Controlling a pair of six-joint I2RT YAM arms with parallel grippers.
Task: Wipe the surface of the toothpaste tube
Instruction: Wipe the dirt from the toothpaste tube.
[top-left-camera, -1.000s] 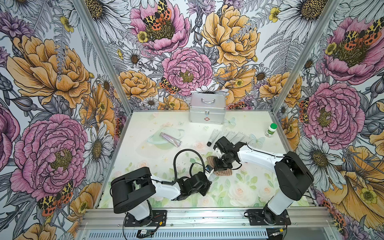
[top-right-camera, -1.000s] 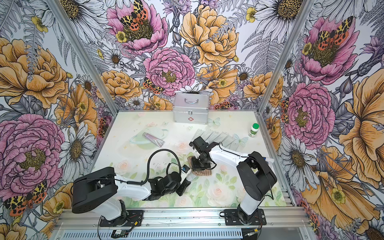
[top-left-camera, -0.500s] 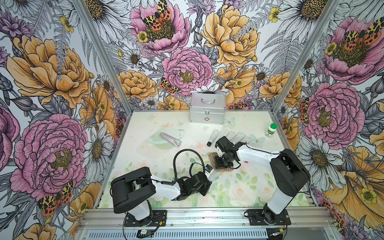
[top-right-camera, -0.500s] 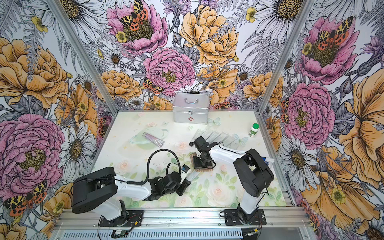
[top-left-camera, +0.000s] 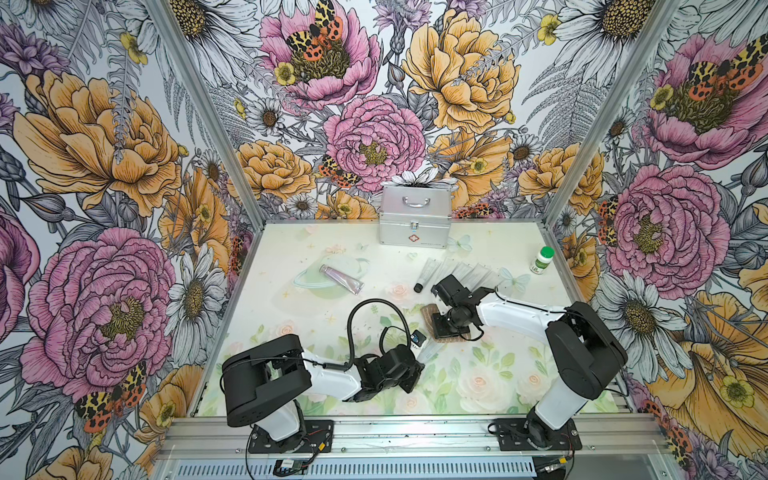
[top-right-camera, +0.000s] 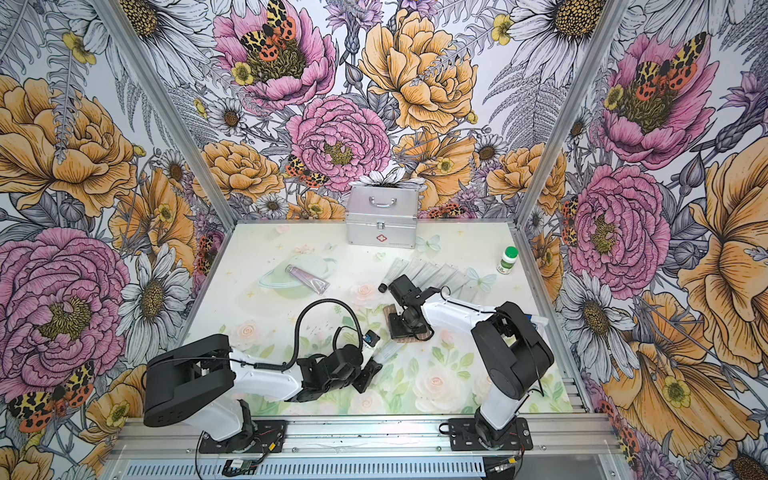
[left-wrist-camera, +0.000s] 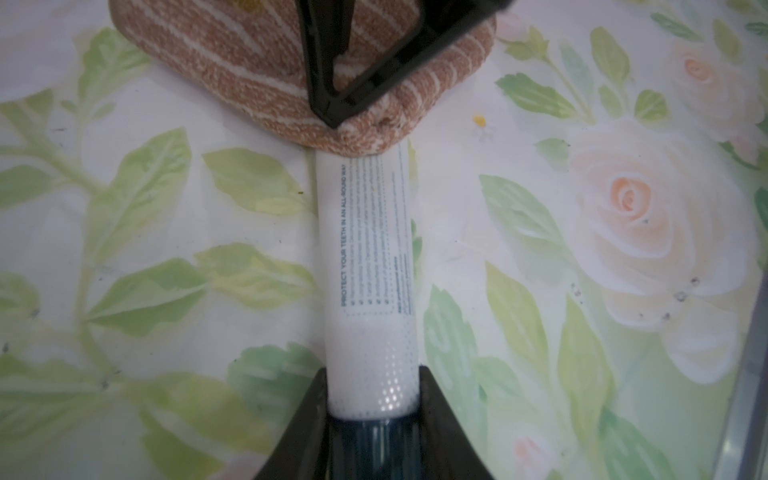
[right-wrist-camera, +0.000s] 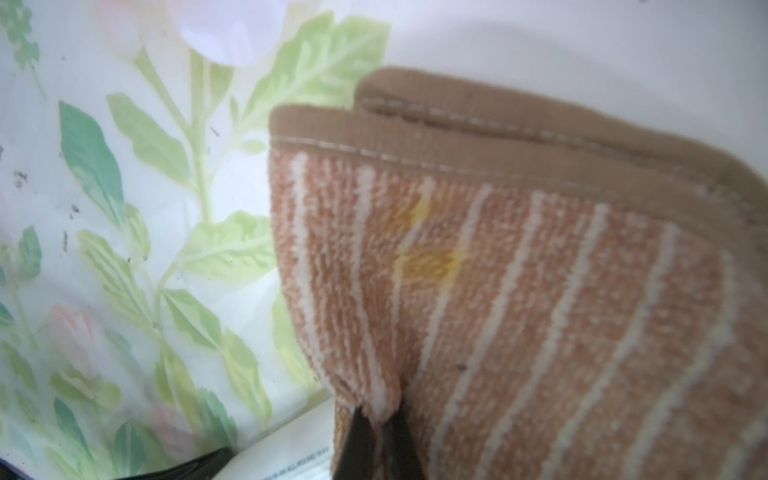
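Left claw (left-wrist-camera: 372, 376) clamps the toothpaste tube (left-wrist-camera: 370, 249) — right claw (right-wrist-camera: 378, 411) pinches the striped cloth (right-wrist-camera: 540, 311), draped over the tube's far end.

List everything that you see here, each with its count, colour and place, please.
toothpaste tube: one, white, front centre, dark cap end gripped
towel: one, orange-brown with white stripes, folded, over the tube's far end
case: one, silver, back centre
pink tube: one, pink, back left, lying flat
clear tubes: a row, count unclear, right of centre
bottle: one, white with green cap, back right
table: one, pale floral
left hand: black, shut on toothpaste tube
right hand: black, pinching towel
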